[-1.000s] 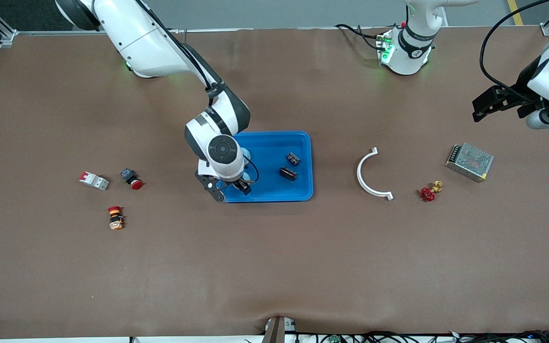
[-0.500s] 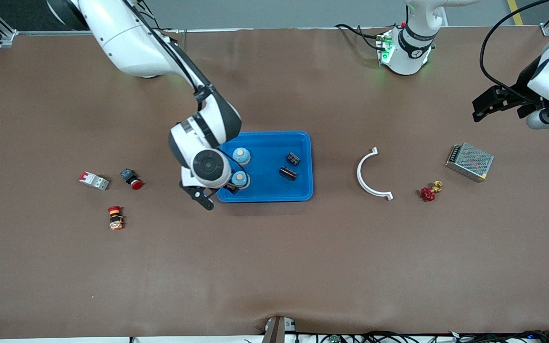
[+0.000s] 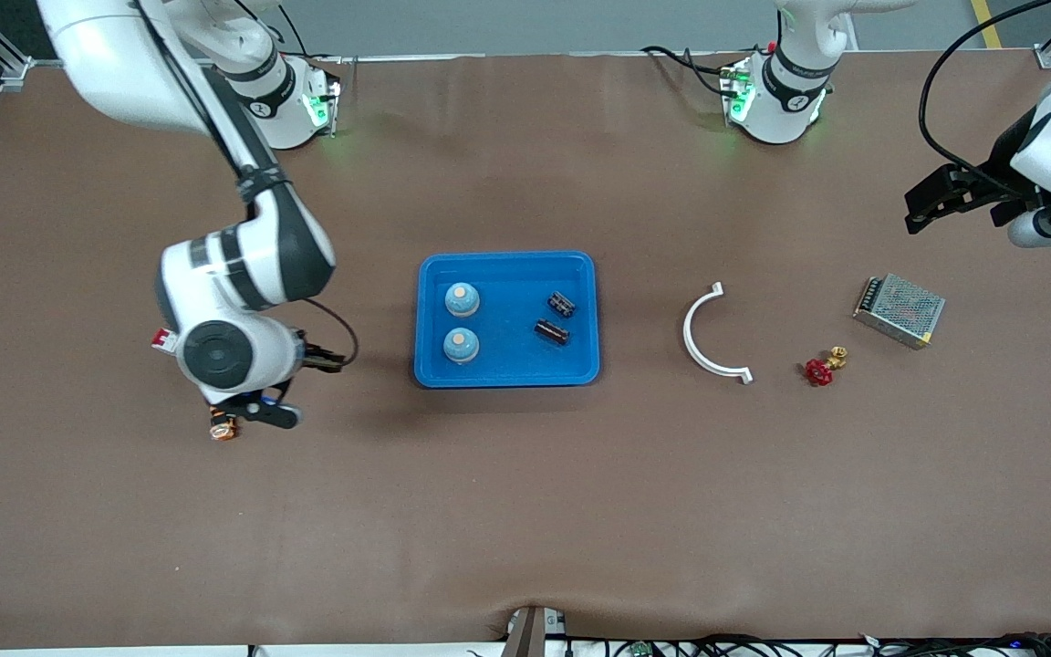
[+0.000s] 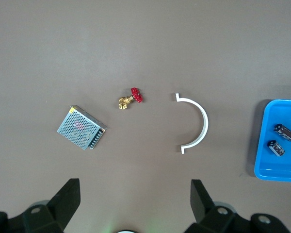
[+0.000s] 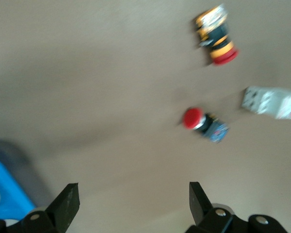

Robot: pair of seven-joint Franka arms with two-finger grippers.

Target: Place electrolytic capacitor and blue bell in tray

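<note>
Both grippers are spread wide and empty: my right gripper hangs over the push buttons at the right arm's end of the surface, my left gripper waits above the power supply. Inside the blue tray sit two blue bells and two electrolytic capacitors. Judging by that, the placing looks finished.

1. The tray sits in the middle of the table.
2. 2 bells are in it, toward the right arm's end.
3. 2 capacitors are in it too, toward the left arm's end.
4. The curved piece lies between the tray and the valve.
</note>
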